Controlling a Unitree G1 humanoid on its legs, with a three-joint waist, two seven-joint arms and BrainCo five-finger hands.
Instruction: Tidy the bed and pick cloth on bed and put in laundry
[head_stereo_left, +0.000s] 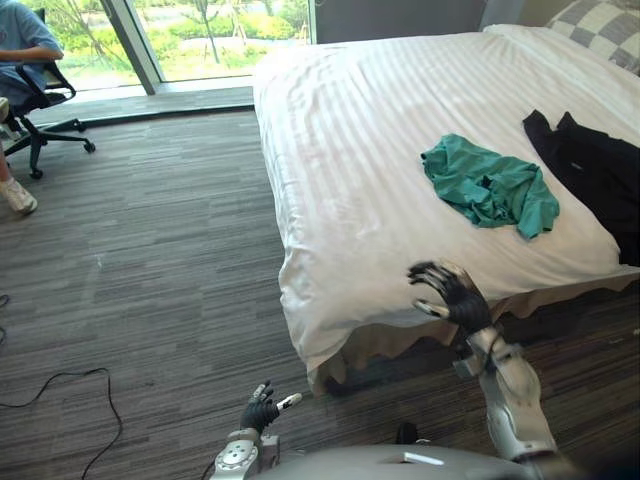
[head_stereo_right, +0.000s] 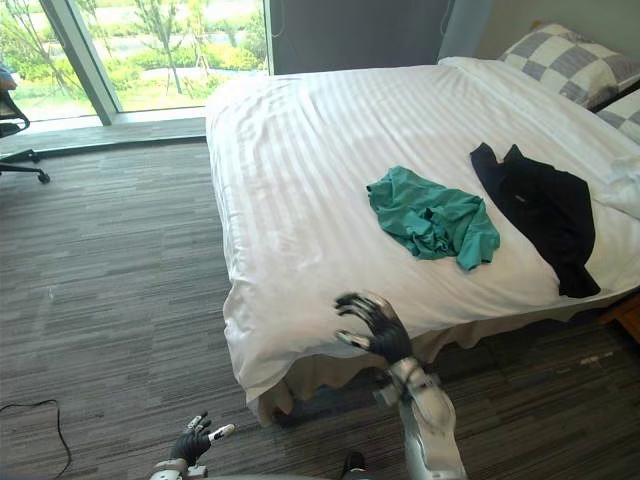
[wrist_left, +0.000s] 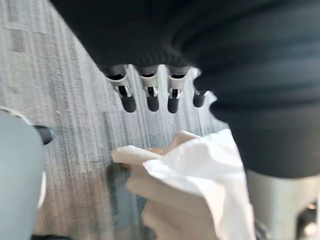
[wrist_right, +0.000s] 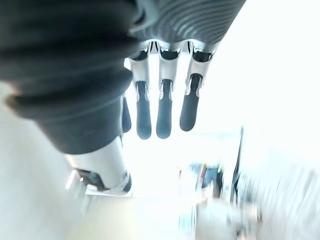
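- Two garments lie on the bed (head_stereo_left: 340, 150), on its white striped duvet (head_stereo_right: 300, 160). One is a crumpled teal cloth (head_stereo_left: 490, 188). The other is a black garment (head_stereo_left: 590, 170), spread out just beside it on the side nearer the checked pillow (head_stereo_right: 570, 62).
- The right hand (head_stereo_left: 450, 292) hovers at the bed's foot edge, short of the teal cloth, with its fingers spread and loose, grasping nothing.
- The left hand (head_stereo_left: 262, 408) hangs low over the carpet (head_stereo_left: 150, 260), fingers relaxed and empty.
- The step in hand looks like the reach for the duvet's foot edge. Nothing is lifted yet.
- Next, the right hand would need to go to the duvet's edge at the near left corner and close on the bedding itself.
- No label or writing can be read on the clothes or bedding.
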